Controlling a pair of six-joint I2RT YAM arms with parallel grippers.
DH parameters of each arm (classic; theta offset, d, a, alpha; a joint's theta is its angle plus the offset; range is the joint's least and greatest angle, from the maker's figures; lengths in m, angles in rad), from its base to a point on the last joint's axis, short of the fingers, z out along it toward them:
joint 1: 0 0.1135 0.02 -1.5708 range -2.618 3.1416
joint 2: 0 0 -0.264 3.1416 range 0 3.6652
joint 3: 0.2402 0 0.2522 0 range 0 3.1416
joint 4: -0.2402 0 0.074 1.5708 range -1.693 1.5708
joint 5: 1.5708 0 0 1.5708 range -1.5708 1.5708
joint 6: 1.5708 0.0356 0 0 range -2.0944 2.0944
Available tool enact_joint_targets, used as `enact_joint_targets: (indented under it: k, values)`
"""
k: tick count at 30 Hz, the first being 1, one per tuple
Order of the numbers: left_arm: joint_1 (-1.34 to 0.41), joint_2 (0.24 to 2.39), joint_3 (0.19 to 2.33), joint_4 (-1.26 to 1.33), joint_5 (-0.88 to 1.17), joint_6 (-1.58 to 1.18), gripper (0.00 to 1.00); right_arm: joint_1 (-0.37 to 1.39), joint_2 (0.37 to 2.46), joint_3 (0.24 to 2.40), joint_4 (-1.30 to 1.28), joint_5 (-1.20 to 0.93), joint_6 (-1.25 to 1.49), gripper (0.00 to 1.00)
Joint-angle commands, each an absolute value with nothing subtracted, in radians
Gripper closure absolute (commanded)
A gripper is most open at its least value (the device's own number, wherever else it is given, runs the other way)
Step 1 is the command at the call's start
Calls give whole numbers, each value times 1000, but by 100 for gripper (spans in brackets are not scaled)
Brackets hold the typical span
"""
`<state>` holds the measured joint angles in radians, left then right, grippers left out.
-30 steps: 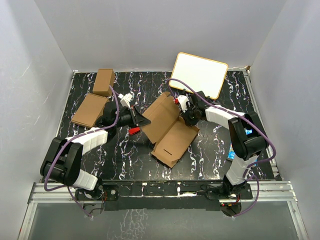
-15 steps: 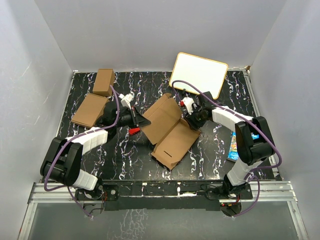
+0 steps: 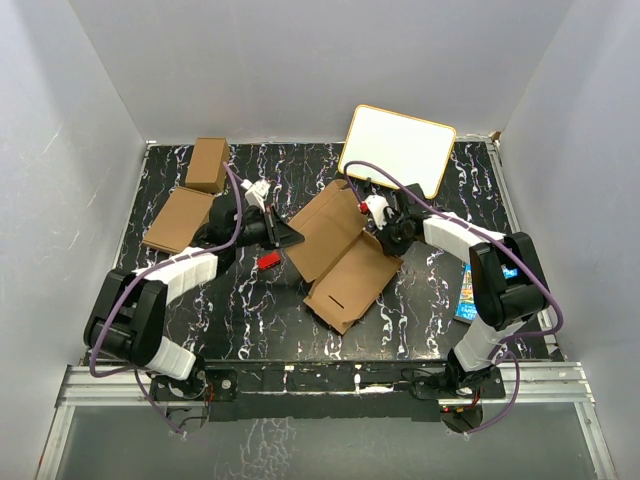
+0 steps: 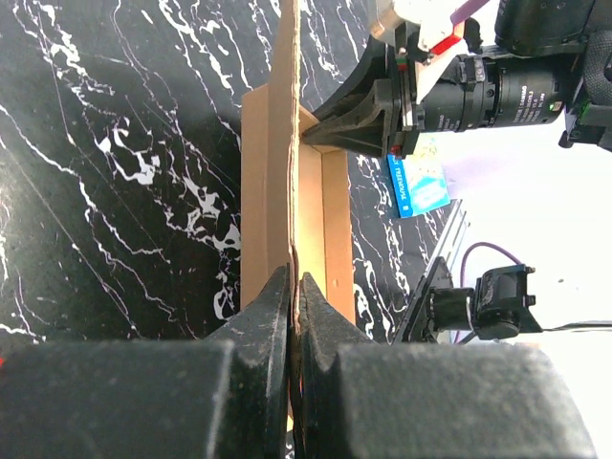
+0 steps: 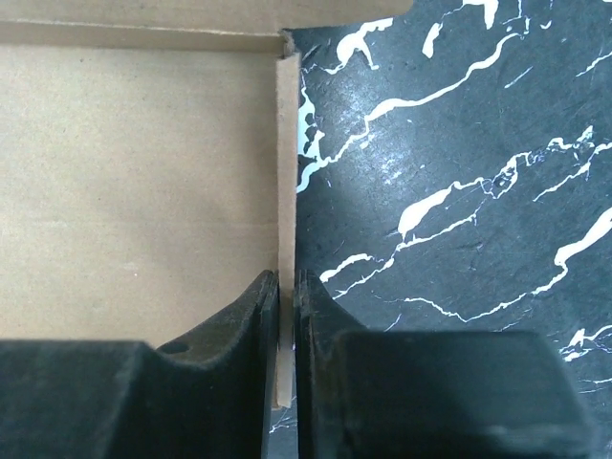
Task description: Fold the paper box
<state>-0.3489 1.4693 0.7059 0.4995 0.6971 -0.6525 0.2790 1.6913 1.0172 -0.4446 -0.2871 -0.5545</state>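
Pinching the box (image 3: 338,255) from both sides: left gripper (image 4: 295,279) clamped on one edge, right gripper (image 5: 287,279) on the opposite one. It lies open, and I'd say most folds remain.

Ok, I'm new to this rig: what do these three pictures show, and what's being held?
Two robot arms are bolted at the near edge of a black marbled table. The wide picture looks down from above and behind them; the other two come from a camera on each wrist. The left claw pinches a raised edge of the paper box, a half-folded brown cardboard sheet mid-table. The right claw is closed on its narrow side flap. Also there: two brown cartons far left, a whiteboard at the back, a small red item, a blue book.
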Motion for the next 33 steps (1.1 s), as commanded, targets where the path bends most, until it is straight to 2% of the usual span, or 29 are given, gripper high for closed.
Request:
enact_joint_targets:
  k: [1,3,5,10,18,20,21,23,24,27,33]
  values:
    - [-347,1499,800,498,763,-584,100,261,1647,1023,-445,-331,-541,76]
    - [-347,1535,859,438,801,-529,100,237,1623,1018,-454,-374,-540,55]
    - [-347,1580,921,379,843,-478,100,201,1604,1020,-473,-422,-541,43]
    - [-346,1697,1088,153,903,-268,100,83,1542,1021,-504,-567,-544,34]
    - [-345,1865,1364,-122,934,-42,100,-21,1428,975,-461,-834,-551,33]
    - [-346,1886,1403,-149,957,6,100,-44,1387,942,-410,-919,-560,30]
    - [-346,1888,1413,-152,967,28,100,-52,1366,925,-378,-957,-559,25]
    - [-345,1877,1414,-141,996,75,100,-80,1324,891,-244,-1011,-453,4]
    - [-346,1863,1405,-125,1008,96,100,-101,1314,880,-151,-1052,-309,0]
    - [-346,1808,1361,-69,1046,159,100,-140,1341,946,-107,-1166,-258,0]
    - [-347,1690,1290,-67,1102,296,100,-141,1351,977,-49,-1231,-338,0]
